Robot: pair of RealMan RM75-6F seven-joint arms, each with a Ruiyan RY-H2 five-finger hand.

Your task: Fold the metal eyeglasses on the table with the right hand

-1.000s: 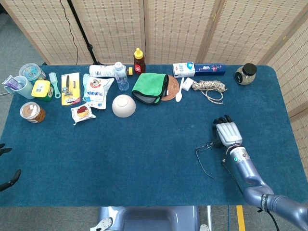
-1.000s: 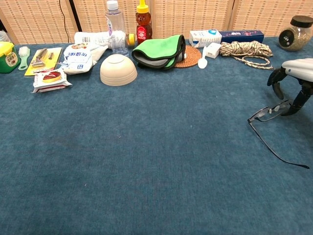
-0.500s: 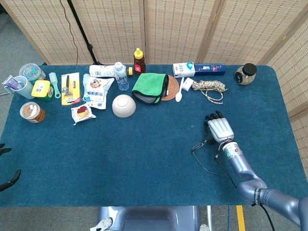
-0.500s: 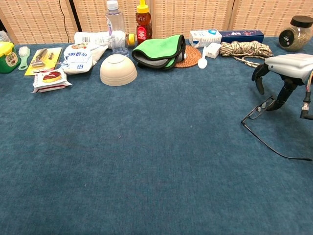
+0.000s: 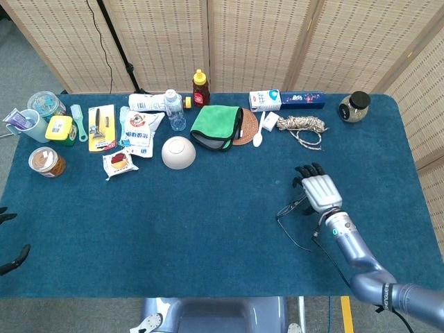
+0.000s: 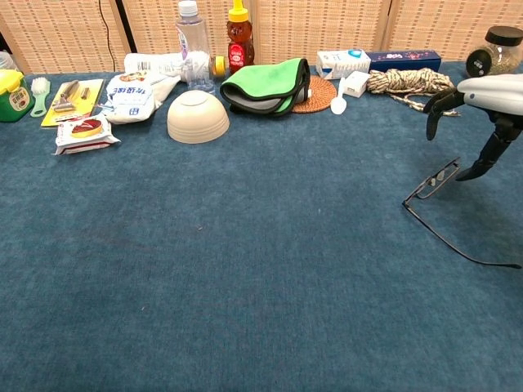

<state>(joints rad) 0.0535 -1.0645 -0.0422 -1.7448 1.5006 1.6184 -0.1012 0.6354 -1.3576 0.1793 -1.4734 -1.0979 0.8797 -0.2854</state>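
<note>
Currently: glasses lie half-folded on the cloth, one temple splayed toward you; your right hand hovers just above them, fingers apart and empty; folding that temple is yet to do.

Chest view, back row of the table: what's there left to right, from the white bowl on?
Bowl → green cloth → woven coaster → rope → jar. Nearer the camera at far right: glasses under the right robot hand.
</note>
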